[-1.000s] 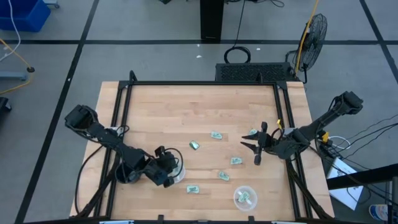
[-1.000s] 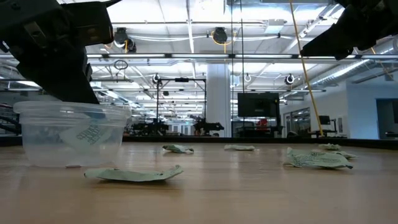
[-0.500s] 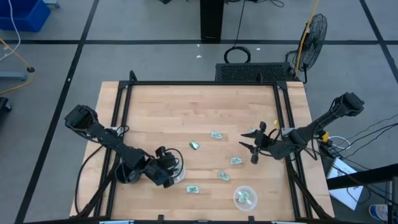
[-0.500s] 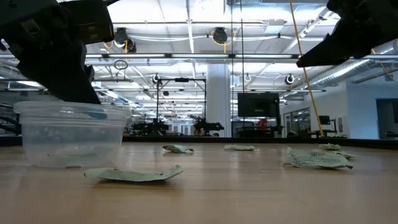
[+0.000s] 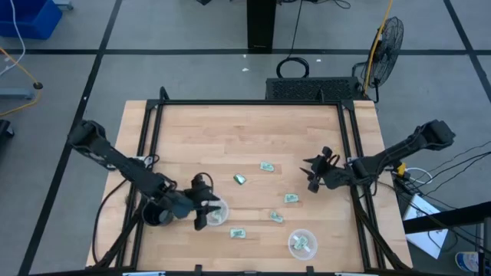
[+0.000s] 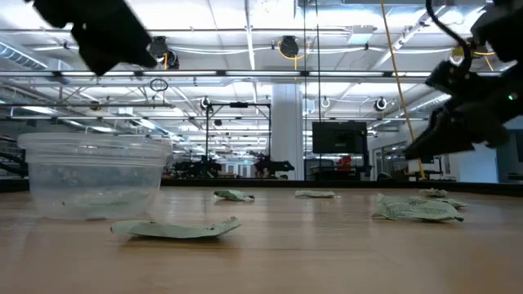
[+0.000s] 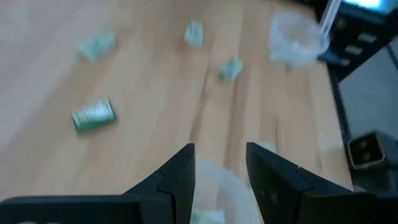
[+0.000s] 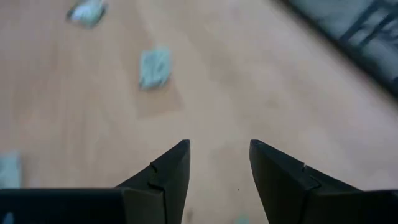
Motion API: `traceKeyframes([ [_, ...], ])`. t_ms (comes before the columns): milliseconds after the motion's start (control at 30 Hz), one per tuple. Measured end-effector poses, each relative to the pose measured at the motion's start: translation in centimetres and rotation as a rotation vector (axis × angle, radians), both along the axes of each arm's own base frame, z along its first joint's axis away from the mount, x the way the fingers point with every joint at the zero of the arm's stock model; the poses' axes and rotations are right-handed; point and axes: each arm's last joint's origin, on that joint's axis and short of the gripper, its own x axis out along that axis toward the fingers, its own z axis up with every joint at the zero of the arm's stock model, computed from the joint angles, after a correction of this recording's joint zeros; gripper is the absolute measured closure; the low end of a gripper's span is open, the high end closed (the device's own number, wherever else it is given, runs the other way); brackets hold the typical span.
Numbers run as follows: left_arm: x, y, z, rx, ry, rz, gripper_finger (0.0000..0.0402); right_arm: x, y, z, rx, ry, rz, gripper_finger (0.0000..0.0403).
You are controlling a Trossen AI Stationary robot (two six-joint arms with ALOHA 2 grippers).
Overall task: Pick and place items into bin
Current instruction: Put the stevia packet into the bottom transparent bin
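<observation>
The left gripper (image 5: 201, 217) has its two dark, wedge-shaped fingers (image 7: 180, 171) apart with nothing between them, and it hangs over the clear round cup (image 5: 215, 212) near the front edge of the surface (image 5: 230, 138), toward the left front corner. In the left wrist view the cup's thin translucent rim (image 7: 233, 180) curves between the finger tips, and a pale packet (image 7: 208, 216) lies inside it. Just beside that cup, on its left, stands a black mug (image 5: 153, 215).

The right gripper (image 5: 316, 170) also has its fingers (image 8: 171, 168) spread and empty; it hovers above the bare wood near the right edge of the surface, with a crinkled green-and-white packet (image 8: 154, 66) lying flat ahead of it.

The loose packets are small, flat and wrinkled, scattered across the front half of the planked wooden surface: one (image 5: 267, 165) near the middle, one (image 5: 240, 179) just left of it, one (image 5: 291, 198) toward the right, one (image 5: 275, 217) nearer the front, and one (image 5: 238, 232) close to the front edge. A second clear round cup (image 5: 302, 243) sits at the front edge toward the right, with a packet (image 5: 303, 244) inside. In the low view the nearer cup (image 6: 94, 175) shows as a ribbed translucent tub, a flattened packet (image 6: 176, 229) lying in front of it.
</observation>
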Motion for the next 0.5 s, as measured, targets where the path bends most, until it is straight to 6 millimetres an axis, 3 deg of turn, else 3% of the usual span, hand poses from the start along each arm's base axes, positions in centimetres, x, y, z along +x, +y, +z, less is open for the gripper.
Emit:
traceKeyframes([
  [100, -0.2, 0.3, 1.7, 0.046, -0.106, -0.015, 0.0252, -0.3, -0.3, -0.8, 0.074, 0.059, 0.052, 0.0238],
  [233, -0.4, 0.7, 3.1, 0.139, -0.202, -0.016, 0.0252, -0.7, -0.6, -1.4, 0.021, 0.132, 0.072, 0.0241],
  [500, 0.0, 1.5, 3.4, 0.191, -0.21, -0.008, 0.0252, -1.3, -1.1, -1.9, 0.019, 0.201, 0.016, 0.0242],
])
